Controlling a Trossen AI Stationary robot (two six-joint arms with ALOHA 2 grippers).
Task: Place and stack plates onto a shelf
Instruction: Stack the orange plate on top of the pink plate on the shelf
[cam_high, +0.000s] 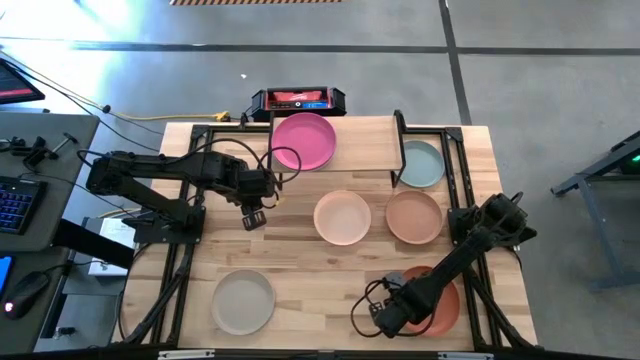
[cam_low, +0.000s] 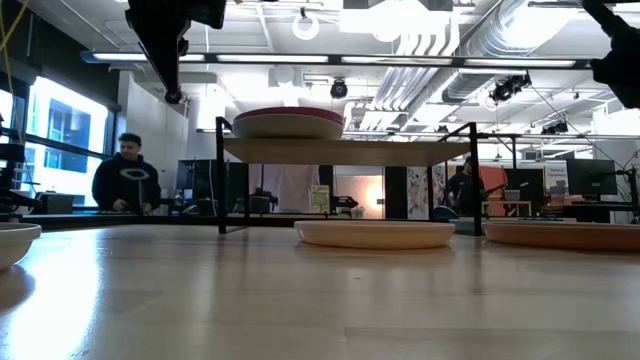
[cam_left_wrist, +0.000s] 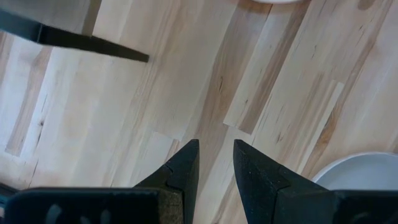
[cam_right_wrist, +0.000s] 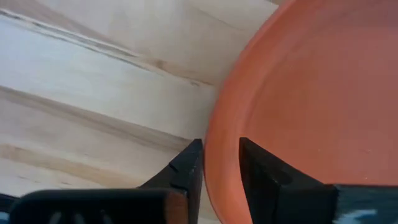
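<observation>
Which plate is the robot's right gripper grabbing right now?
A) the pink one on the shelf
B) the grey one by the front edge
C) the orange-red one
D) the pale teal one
C: the right gripper has its two fingers straddling the rim of the terracotta plate, one finger outside and one inside, at the table's front right in the high view.

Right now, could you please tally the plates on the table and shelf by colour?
Pink plate: 1
Pale teal plate: 1
Peach plate: 1
Tan plate: 1
Grey plate: 1
Terracotta plate: 1
Cream plate: 1
Total: 7
</observation>
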